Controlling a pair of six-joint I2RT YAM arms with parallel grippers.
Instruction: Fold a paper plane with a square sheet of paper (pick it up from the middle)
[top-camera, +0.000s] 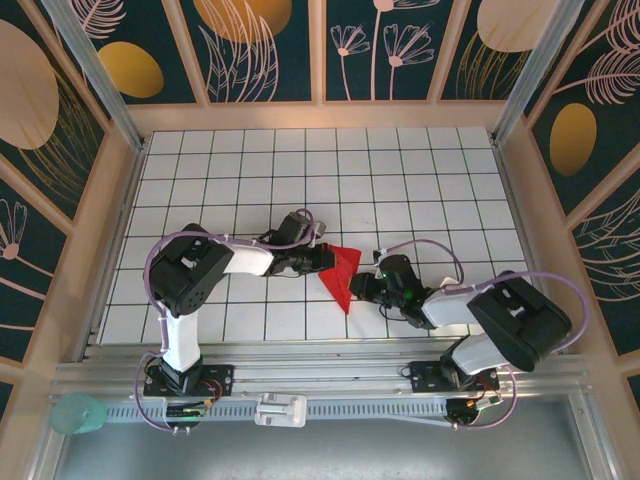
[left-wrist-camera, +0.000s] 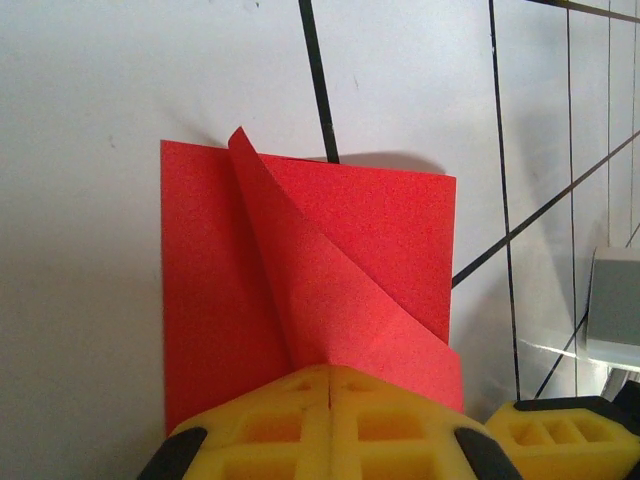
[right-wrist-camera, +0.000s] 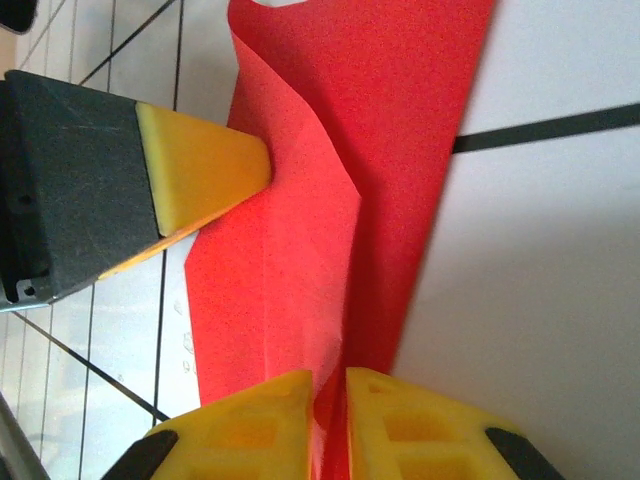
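The square sheet of paper (top-camera: 342, 277), bright red and partly folded, lies on the white grid table (top-camera: 400, 180) between my two arms. In the left wrist view one flap of the paper (left-wrist-camera: 330, 270) curls up from the flat layer into my left gripper (left-wrist-camera: 330, 385), whose jaws are shut on it. My left gripper (top-camera: 325, 258) is at the paper's left edge and my right gripper (top-camera: 360, 288) at its right edge. In the right wrist view my right gripper (right-wrist-camera: 330, 400) stands a narrow slit open, with a raised fold of the paper (right-wrist-camera: 290, 260) in the gap.
A finger of the left gripper (right-wrist-camera: 205, 170) presses in from the left, close to the right one. Wooden walls (top-camera: 115, 200) ring the table. A metal rail (top-camera: 320, 375) runs along the near edge, with a teal object (top-camera: 80, 412) beyond it at bottom left.
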